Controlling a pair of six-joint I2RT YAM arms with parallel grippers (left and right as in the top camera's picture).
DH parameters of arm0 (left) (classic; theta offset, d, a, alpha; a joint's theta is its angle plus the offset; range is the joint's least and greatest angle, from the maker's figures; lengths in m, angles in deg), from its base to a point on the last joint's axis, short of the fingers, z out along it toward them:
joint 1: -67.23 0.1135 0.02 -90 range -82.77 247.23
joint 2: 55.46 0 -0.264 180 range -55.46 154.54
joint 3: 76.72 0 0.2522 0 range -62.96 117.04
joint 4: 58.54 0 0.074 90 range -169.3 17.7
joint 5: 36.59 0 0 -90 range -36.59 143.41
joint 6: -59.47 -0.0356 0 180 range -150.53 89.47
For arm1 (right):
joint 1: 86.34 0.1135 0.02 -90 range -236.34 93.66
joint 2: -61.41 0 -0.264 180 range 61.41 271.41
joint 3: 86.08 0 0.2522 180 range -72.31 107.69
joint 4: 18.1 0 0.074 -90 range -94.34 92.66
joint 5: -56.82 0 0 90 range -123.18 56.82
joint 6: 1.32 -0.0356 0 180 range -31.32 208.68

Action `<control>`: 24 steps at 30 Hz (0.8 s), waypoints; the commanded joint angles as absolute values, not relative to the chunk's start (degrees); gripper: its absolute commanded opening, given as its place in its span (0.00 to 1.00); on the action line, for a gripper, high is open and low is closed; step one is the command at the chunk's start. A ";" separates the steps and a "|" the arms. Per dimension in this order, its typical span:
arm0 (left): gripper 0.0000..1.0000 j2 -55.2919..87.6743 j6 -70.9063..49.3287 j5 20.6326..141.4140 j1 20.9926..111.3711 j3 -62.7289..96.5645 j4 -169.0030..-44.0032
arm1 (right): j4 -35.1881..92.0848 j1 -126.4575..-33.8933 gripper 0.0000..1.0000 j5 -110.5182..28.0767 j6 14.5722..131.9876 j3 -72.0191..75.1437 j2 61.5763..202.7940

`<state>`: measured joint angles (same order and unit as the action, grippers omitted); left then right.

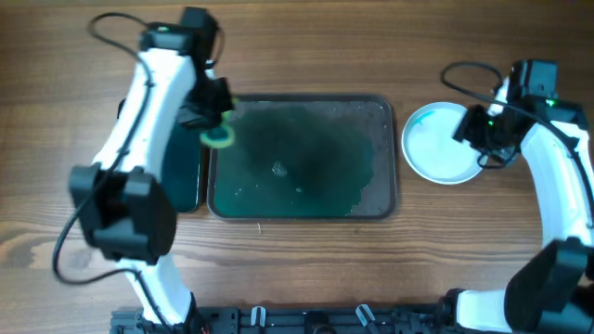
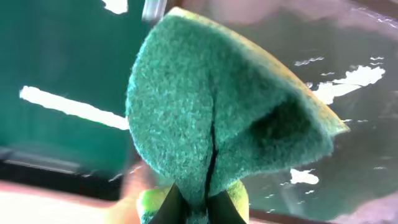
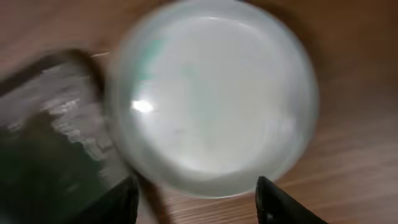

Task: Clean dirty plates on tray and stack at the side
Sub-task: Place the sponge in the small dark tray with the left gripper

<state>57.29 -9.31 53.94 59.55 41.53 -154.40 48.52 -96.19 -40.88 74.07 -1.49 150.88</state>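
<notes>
Arms first: your left arm [image 1: 139, 139] rises from the near edge of the table [image 1: 306, 269], bends over at the top and drops its left gripper [image 1: 215, 125] at the far-left corner of the tray [image 1: 380, 199]. Your right arm [image 1: 557, 176] curves up the right side and tips its right gripper [image 1: 483, 137] in over the right-hand rim of the plate [image 1: 436, 148]. From above, the sponge [image 1: 220, 138] is only a small green patch. The left wrist view shows it folded double and pinched tight at the fold between the fingers [image 2: 219, 208], green scouring face outward with a thin yellow edge, above the wet, glinting tray floor. The right wrist view is blurred, but you can see the two fingers [image 3: 127, 199] spread wide apart with nothing between them, over the near rim of the plate. The plate sits on bare wood just beside the tray's right end. It is white with a faint teal streak near its upper-left rim. You cannot tell whether others lie under it. A narrow black tray [image 1: 186, 176] lies against the big tray's left side, partly under your left arm.
</notes>
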 commanded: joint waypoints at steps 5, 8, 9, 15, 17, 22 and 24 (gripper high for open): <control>0.04 53.51 -10.78 45.40 69.27 36.30 -155.19 | 48.28 -84.56 0.62 -45.84 76.67 -0.22 149.38; 0.04 53.53 -10.78 45.40 70.74 27.89 -145.38 | 48.39 -82.22 0.62 -43.02 76.69 -0.22 149.38; 0.04 53.53 -10.78 45.40 70.85 24.79 -141.70 | 48.48 -82.00 0.62 -43.00 76.69 -0.22 149.38; 0.16 53.53 -10.76 45.40 70.89 10.54 -124.98 | 49.77 -82.00 0.62 -42.52 77.17 -0.22 149.38; 0.81 53.51 -10.76 45.40 70.89 10.14 -124.76 | 49.81 -82.00 0.62 -42.54 77.17 -0.22 149.35; 1.00 52.92 -10.73 45.40 70.89 17.44 -132.24 | 50.10 -82.00 0.62 -42.56 77.78 -0.20 148.11; 1.00 51.00 -10.56 46.55 70.65 26.14 -139.26 | 50.16 -82.00 0.65 -42.54 78.07 -0.18 145.24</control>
